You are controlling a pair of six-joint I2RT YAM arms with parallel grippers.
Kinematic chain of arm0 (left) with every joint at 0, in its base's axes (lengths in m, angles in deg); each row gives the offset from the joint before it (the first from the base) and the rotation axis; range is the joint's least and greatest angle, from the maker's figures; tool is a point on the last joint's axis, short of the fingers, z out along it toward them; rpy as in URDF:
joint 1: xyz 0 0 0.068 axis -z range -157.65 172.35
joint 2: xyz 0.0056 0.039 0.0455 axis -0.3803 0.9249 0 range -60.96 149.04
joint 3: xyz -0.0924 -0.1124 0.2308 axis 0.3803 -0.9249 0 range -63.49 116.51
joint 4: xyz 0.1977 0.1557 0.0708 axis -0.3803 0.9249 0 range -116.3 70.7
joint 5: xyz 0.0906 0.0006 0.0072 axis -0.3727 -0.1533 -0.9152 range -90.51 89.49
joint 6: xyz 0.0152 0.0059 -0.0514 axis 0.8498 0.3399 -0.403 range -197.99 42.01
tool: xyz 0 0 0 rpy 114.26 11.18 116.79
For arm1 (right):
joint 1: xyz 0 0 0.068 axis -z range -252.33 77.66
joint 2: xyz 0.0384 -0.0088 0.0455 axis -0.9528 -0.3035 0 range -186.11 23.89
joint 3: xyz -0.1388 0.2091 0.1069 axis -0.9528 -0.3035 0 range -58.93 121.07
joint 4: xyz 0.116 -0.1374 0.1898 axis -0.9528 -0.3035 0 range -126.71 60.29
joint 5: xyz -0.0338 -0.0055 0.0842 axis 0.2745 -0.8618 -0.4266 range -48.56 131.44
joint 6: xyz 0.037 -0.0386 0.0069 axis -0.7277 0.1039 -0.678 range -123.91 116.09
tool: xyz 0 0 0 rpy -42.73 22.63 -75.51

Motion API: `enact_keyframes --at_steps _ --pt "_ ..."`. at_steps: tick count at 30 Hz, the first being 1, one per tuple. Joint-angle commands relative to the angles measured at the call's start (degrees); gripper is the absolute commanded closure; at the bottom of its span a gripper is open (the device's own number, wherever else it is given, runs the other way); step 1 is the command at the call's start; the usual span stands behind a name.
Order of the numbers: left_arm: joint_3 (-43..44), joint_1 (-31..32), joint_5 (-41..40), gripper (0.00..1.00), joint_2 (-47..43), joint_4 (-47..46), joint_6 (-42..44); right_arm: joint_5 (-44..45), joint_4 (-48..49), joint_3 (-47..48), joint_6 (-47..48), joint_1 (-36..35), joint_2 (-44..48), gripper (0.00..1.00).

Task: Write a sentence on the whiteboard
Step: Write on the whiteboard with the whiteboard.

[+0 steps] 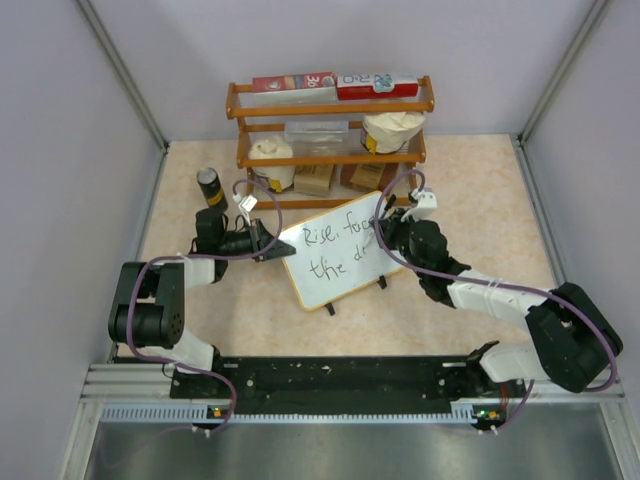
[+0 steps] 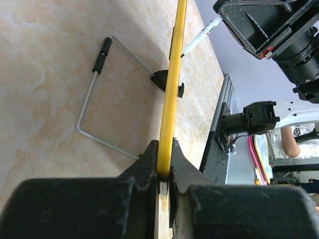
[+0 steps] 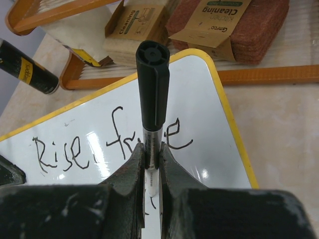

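The whiteboard (image 1: 335, 285) stands tilted on the table's middle, its frame yellowish. My left gripper (image 1: 272, 245) is shut on its left edge; in the left wrist view the yellow rim (image 2: 172, 89) runs up from between the jaws (image 2: 164, 169). Black script, the sentence (image 1: 322, 238), reads "Rise, face" with "the d" below it. My right gripper (image 1: 388, 240) is over the board's right part, shut on a marker (image 3: 153, 84) with a black cap end and white barrel. In the right wrist view the sentence (image 3: 55, 152) is partly hidden behind the marker and the gripper (image 3: 152, 154). The marker's tip shows in the left wrist view, at the board's face.
An orange wooden shelf (image 1: 330, 100) stands behind the board, holding red-and-white boxes, tubs and packed sponges (image 3: 234, 25). A black can (image 1: 209, 186) stands left of it. A bent wire stand (image 2: 92, 99) lies behind the board. Walls close both sides.
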Motion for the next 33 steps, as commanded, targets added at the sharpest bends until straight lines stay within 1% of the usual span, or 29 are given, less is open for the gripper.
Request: enact_keyframes --at_steps 1,11,20,33 --pt "-1.77 -1.49 -10.3 1.0 2.09 4.97 5.95 0.75 1.83 0.49 0.25 0.35 -1.29 1.0" --pt "-1.77 -1.49 -10.3 1.0 2.18 4.97 5.95 -2.51 1.74 -0.65 -0.18 0.43 -1.38 1.0" --pt "-1.86 -1.49 -10.3 1.0 2.09 4.97 5.95 -3.21 1.04 -2.59 -0.71 0.43 -0.67 1.0" --pt "-1.95 -1.49 -10.3 1.0 2.09 4.97 5.87 -0.58 -0.28 -2.5 -0.36 0.43 0.12 1.0"
